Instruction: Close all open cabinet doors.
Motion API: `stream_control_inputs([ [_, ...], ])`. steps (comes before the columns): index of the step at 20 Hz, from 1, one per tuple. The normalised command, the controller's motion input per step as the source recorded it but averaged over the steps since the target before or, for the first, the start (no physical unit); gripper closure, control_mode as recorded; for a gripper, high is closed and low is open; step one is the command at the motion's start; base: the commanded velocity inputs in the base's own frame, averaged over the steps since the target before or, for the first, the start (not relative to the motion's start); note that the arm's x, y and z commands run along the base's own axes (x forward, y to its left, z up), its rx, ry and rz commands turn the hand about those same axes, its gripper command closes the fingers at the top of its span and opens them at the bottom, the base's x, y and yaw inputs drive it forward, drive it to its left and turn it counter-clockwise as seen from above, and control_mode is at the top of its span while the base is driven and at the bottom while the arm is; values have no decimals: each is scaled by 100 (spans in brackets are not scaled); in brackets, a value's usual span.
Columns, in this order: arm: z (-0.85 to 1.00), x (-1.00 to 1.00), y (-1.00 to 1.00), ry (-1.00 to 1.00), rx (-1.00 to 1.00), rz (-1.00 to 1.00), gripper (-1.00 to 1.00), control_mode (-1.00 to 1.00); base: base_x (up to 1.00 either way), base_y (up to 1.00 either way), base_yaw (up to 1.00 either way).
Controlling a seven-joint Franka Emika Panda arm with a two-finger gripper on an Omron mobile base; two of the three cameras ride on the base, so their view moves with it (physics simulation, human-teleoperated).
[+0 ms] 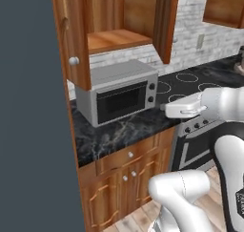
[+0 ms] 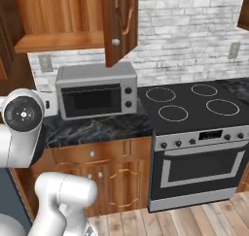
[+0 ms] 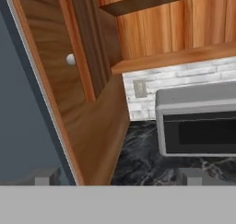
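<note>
Left base view first: two cabinet doors hang open over the counter. The left door (image 1: 71, 35) swings out at the upper left of the frame, its round knob (image 1: 74, 61) low on its face, and the right door (image 1: 166, 23) juts out edge-on at upper centre. Between them the cupboard shelf (image 1: 116, 39) sits exposed. Below it the grey microwave (image 1: 119, 93) stands on the dark marbled counter (image 1: 119, 133). The white arm reaches in from the right, its hand (image 1: 183, 107) at centre right, just off the microwave's right side; the fingers are hidden here, so how wide the claw stands I cannot tell.

Right base view: the right door (image 2: 120, 24) sticks out at top centre, arch carving on show. The microwave (image 2: 96, 91) sits left of centre, and the black stove top (image 2: 192, 104) runs off to the right.

Hand view: the left door (image 3: 60, 75) slants across the left half of the frame, its knob (image 3: 70, 59) at upper left. The microwave (image 3: 198, 121) sits at right, the wall outlet (image 3: 139, 88) at centre. Two grey fingertips (image 3: 46, 177) poke up at the bottom, set wide apart, nothing between them.
</note>
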Motion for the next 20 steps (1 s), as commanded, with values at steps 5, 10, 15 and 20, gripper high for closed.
stream_control_inputs([
  [5, 0, 0, 0, 0, 0, 0, -100, 100, 64, 15, -12],
  [10, 0, 0, 0, 0, 0, 0, -100, 100, 51, 17, -11],
  [15, 0, 15, 6, 0, 0, -5, -100, -100, 0, 0, 0],
  [20, 0, 15, 12, 0, 0, -7, -100, -100, 0, 0, 0],
])
